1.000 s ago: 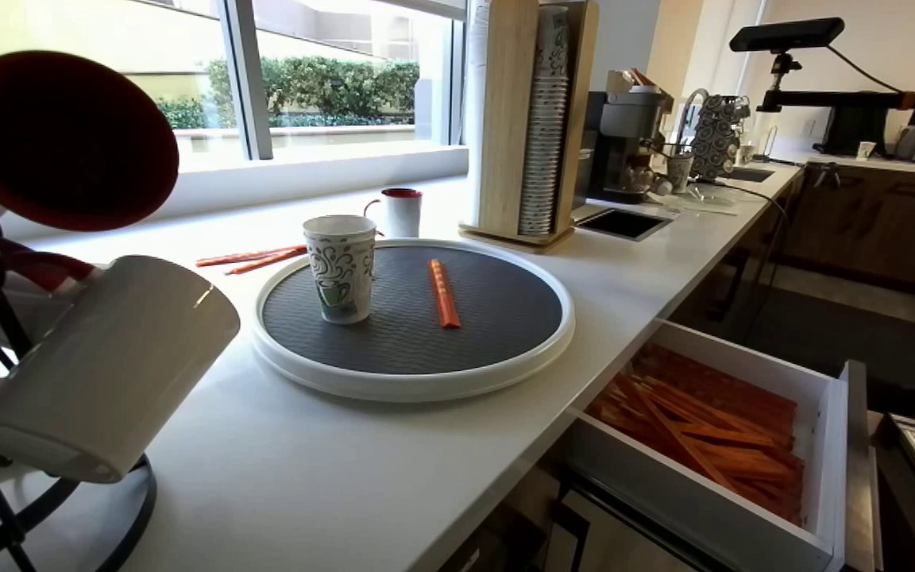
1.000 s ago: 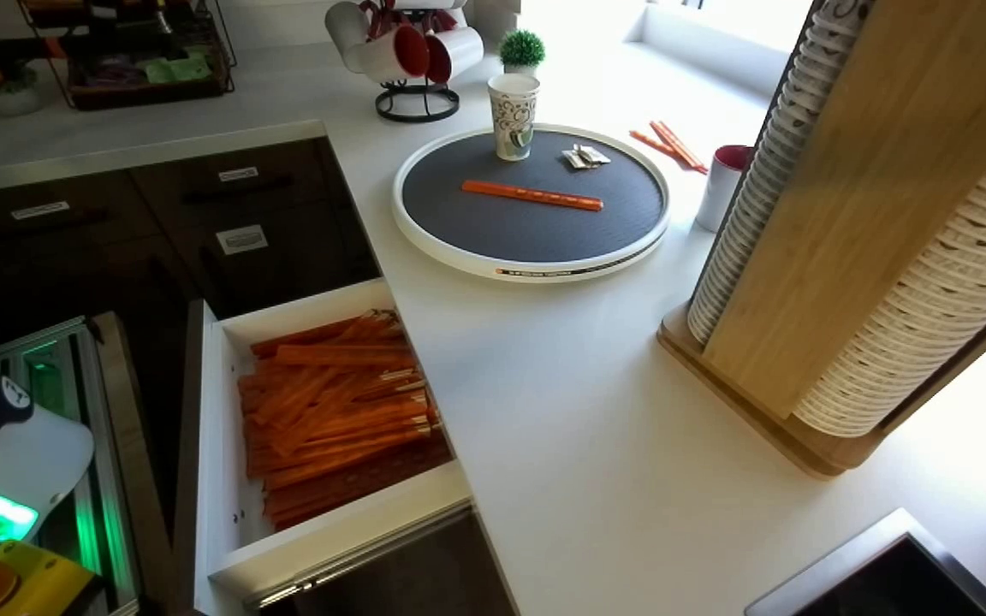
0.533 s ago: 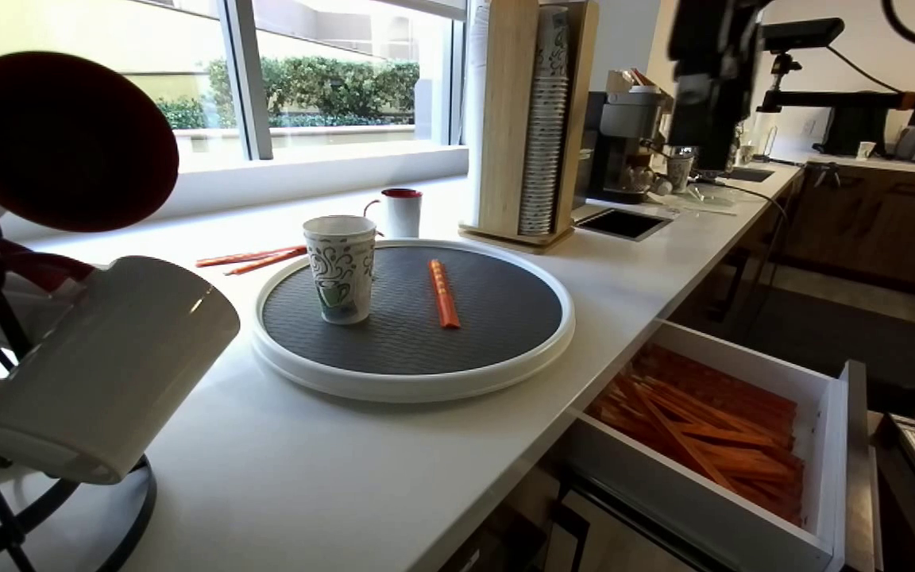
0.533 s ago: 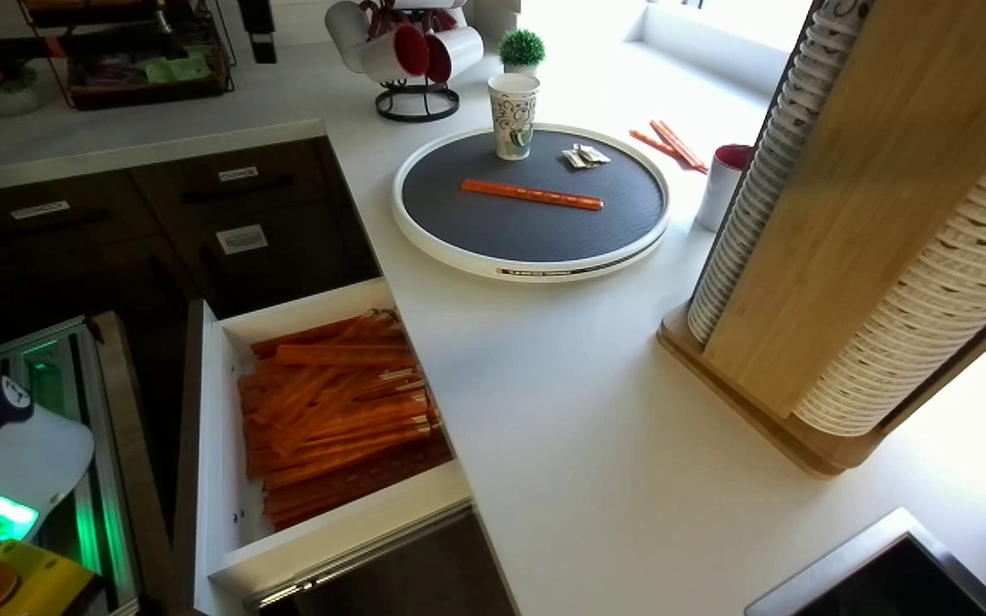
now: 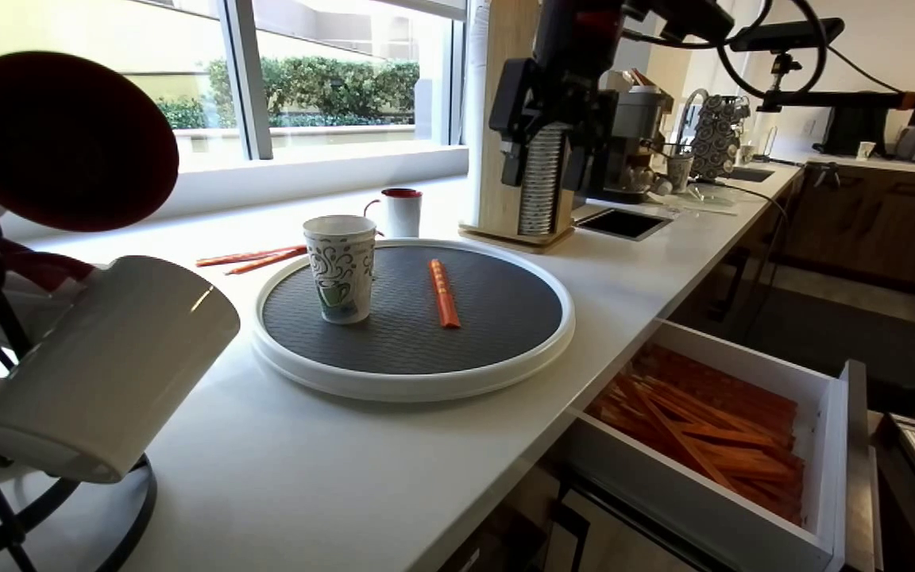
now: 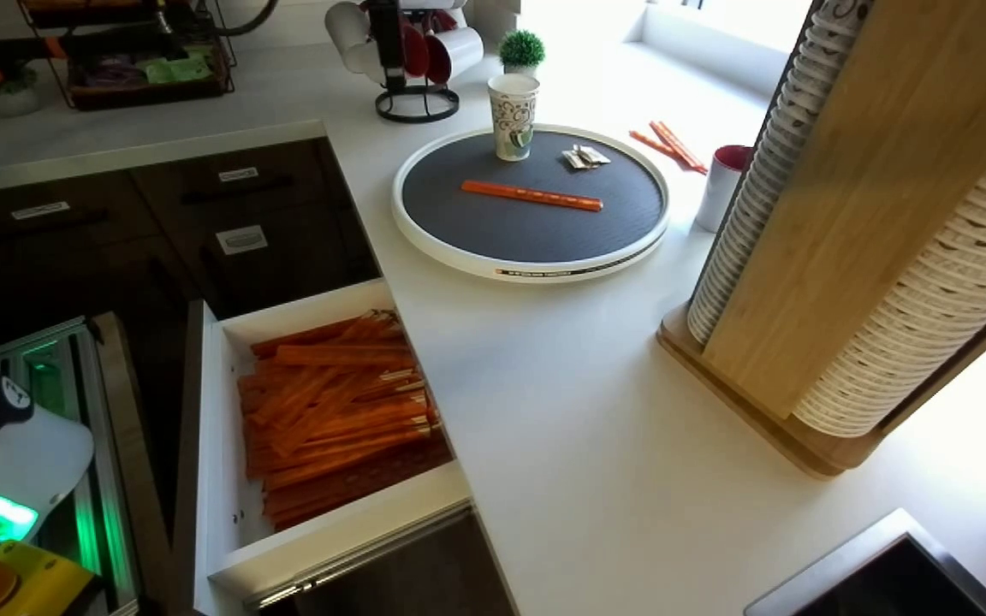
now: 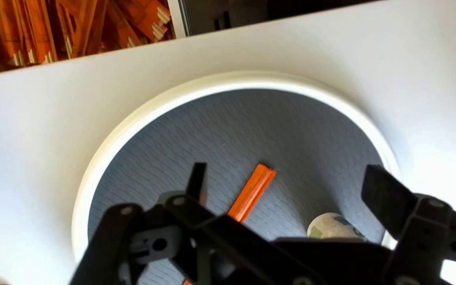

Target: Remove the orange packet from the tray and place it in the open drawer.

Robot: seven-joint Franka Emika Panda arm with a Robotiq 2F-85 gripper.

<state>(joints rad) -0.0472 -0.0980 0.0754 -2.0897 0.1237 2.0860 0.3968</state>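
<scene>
Kitchen bkgd, daylit: white counter [image 5: 306, 469] running along far window [image 5: 245, 71], w/ hedge [image 5: 338, 87] outside. Left, near: white mug [image 5: 104, 369] w/ red handle, hung tilted on black rack [image 5: 150, 492]. Next to right, farther back: thin reddish strips [image 5: 267, 260], flat on counter near tray [image 5: 415, 387] (round, dark grey w/ thick white rim). Upright on tray's left part: patterned paper cup [image 5: 344, 270], w/ small whitish sachets [image 6: 585, 156] close by, seen in an exterior view. Behind tray, far: red-lined mug [image 5: 403, 216], upright on counter. On tray, right of cup & apart from it: orange packet [image 5: 443, 294], lying flat. Farther right & back: wooden dispenser [image 5: 497, 205] w/ stack of paper cups [image 5: 538, 202]. Up high, seen in front of dispenser in an exterior view: gripper [image 5: 543, 176], pointing down, w/ fingers wide apart, well apart from orange packet. Seen btwn fingers in wrist view: part of orange packet, rest hidden behind gripper. Right again, far: coffee machine [image 5: 636, 113]. Last, right & near: drawer [image 5: 688, 504], white, pulled out below counter's edge, w/ heap of like orange packets [image 5: 696, 433] inside.
</scene>
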